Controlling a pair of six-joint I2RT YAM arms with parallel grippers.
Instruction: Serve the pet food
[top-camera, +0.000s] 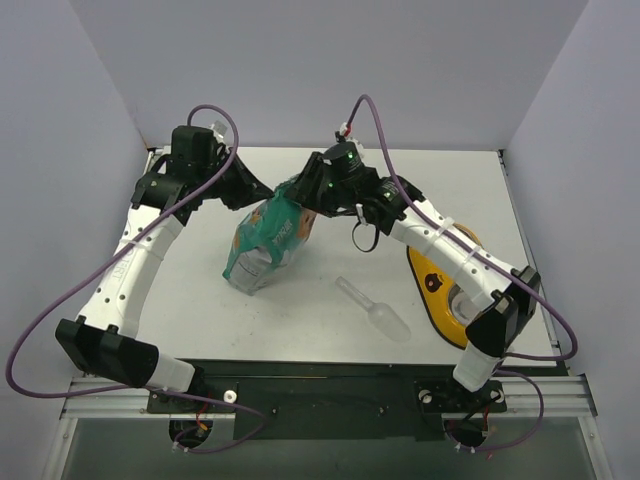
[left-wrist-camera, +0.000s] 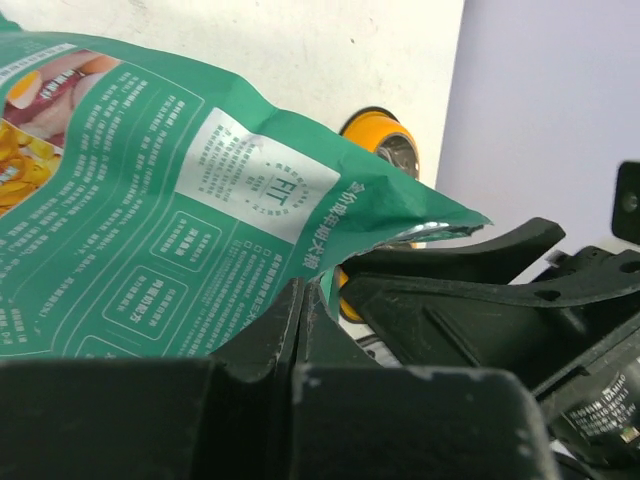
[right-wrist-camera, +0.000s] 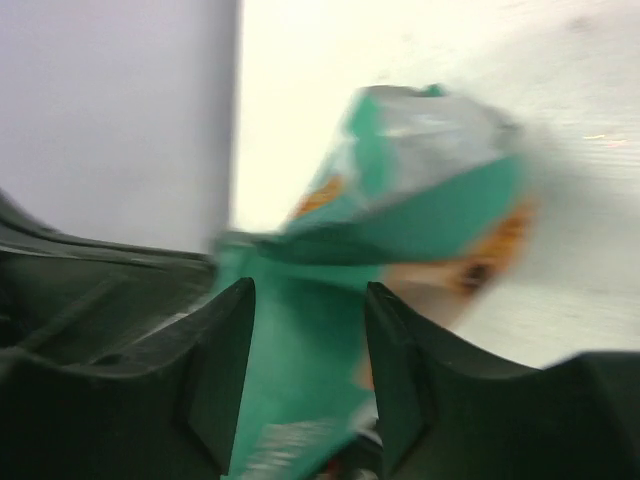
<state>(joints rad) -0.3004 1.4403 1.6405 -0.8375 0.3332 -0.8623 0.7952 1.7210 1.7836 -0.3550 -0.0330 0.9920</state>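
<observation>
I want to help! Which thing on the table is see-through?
The scoop, lying alone between the other two. The bag is green and the bowl is yellow.

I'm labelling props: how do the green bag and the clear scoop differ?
The bag is opaque green with print; the scoop is clear and plain. The bag stands tilted, its top pinched in the left end effector; the scoop lies flat, untouched. The bag is much larger. Both rest on the table.
</observation>
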